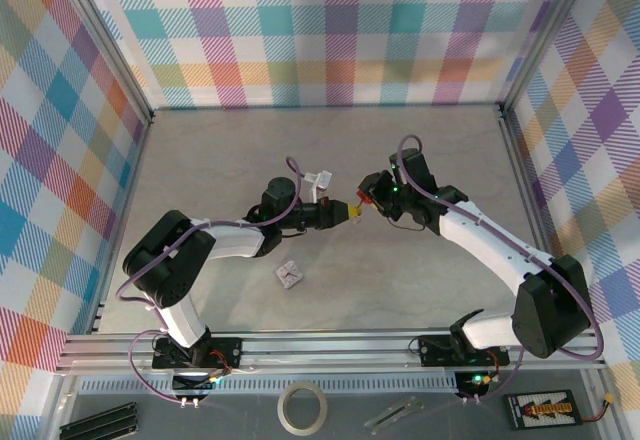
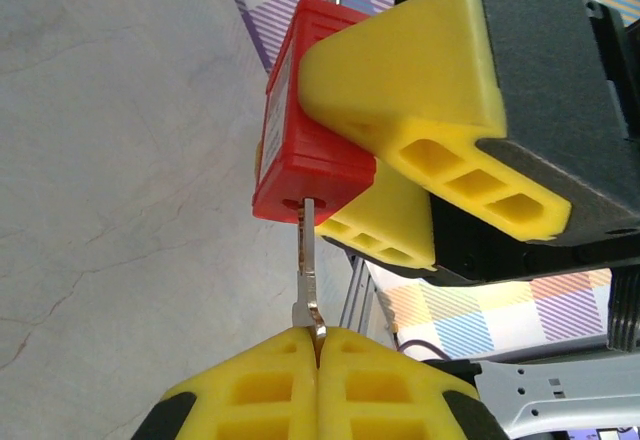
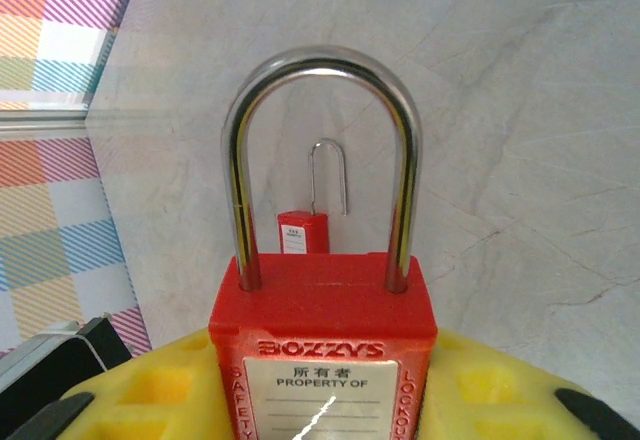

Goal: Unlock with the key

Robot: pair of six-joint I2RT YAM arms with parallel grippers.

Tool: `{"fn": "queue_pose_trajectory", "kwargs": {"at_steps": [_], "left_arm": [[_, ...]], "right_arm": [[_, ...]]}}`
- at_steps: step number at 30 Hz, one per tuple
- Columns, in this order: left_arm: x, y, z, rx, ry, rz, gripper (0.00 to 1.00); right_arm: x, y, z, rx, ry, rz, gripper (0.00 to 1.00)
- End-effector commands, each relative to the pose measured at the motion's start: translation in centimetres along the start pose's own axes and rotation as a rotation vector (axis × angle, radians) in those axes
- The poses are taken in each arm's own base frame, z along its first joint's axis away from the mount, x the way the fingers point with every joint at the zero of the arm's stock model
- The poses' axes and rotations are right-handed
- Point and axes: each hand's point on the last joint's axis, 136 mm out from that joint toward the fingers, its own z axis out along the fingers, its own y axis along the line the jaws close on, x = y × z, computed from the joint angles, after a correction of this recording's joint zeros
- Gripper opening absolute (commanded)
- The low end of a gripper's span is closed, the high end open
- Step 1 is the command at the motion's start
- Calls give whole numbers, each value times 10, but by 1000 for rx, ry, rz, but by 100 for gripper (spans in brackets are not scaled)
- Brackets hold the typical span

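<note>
Left gripper (image 2: 318, 352), yellow fingers pressed together and pinching the head of the key (image 2: 308, 260). Blade of the key upright in the left wrist view, its tip in the keyway on the underside of the red padlock (image 2: 300, 130).

Right gripper (image 3: 325, 390), closed around the padlock body, one yellow finger against each narrow side. Label face toward the right wrist camera, with the printing "PROPERTY OF" legible.

Steel shackle (image 3: 320, 65), upright above the body, both legs seated in it.

Padlock held in the air above the pale table (image 3: 520, 110), near the table's middle in the top view, between the two wrists, gripper tips nearly meeting there.

Second padlock (image 3: 303, 232), also red, small in the background of the right wrist view, near the plaid wall (image 3: 50, 210).
</note>
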Motion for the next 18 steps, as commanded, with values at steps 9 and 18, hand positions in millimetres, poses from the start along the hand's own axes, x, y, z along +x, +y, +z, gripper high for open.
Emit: {"fn": "queue_pose_trajectory", "kwargs": {"at_steps": [9,18], "left_arm": [[-63,-23,-24,-46,-227,99,0],[-67,-25,-28,-47,-259,98,0]], "right_arm": [[63,-5,-11,55,233,-90,19],[71,-4,-6,78,241,-93,19]]}}
